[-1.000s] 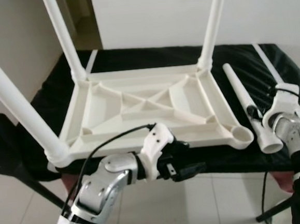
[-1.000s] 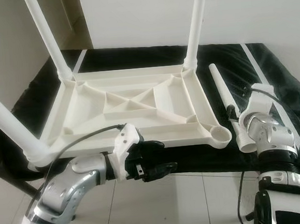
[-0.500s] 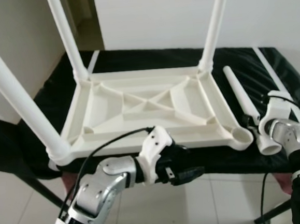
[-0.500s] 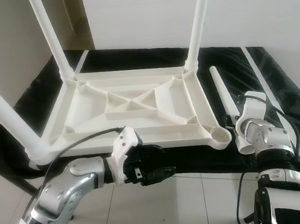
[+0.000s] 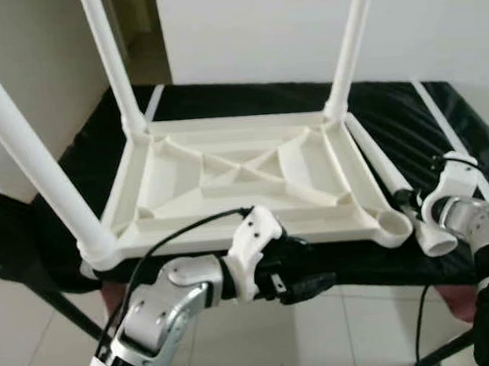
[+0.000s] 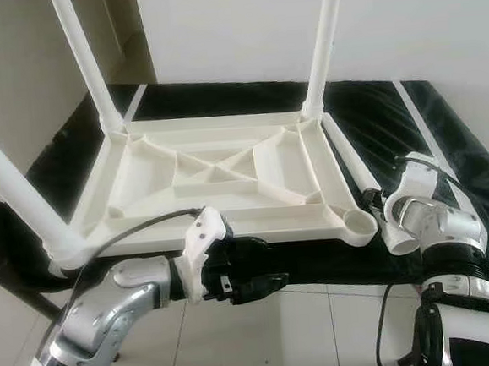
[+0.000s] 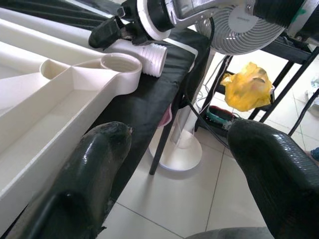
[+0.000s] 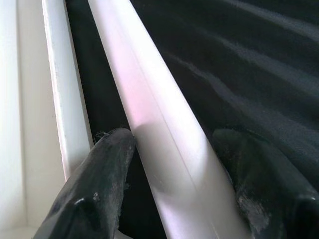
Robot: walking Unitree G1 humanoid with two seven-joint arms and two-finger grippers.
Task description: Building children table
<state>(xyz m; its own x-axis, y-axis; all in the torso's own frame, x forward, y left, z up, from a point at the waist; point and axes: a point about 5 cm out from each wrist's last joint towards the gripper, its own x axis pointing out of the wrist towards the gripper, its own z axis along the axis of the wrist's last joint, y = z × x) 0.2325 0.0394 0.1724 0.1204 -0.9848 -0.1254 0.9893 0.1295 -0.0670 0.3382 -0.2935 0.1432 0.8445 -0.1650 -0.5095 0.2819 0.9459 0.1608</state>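
Lying upside down on the black-draped desk (image 5: 82,162), the white children's table top (image 5: 236,179) has three legs standing up from its corners; its near right socket (image 5: 392,220) is empty. In the eye views the right gripper (image 6: 371,200) holds the loose fourth leg (image 5: 379,164), which lies along the top's right edge. The left gripper (image 5: 316,283) hovers below the top's near edge.

The left wrist view shows its fingers (image 7: 94,164) spread apart, holding nothing, with a fan (image 7: 239,25) and a yellow bag (image 7: 247,85) beyond.

The right wrist view shows its fingers (image 8: 99,184) clamped on either side of the leg.
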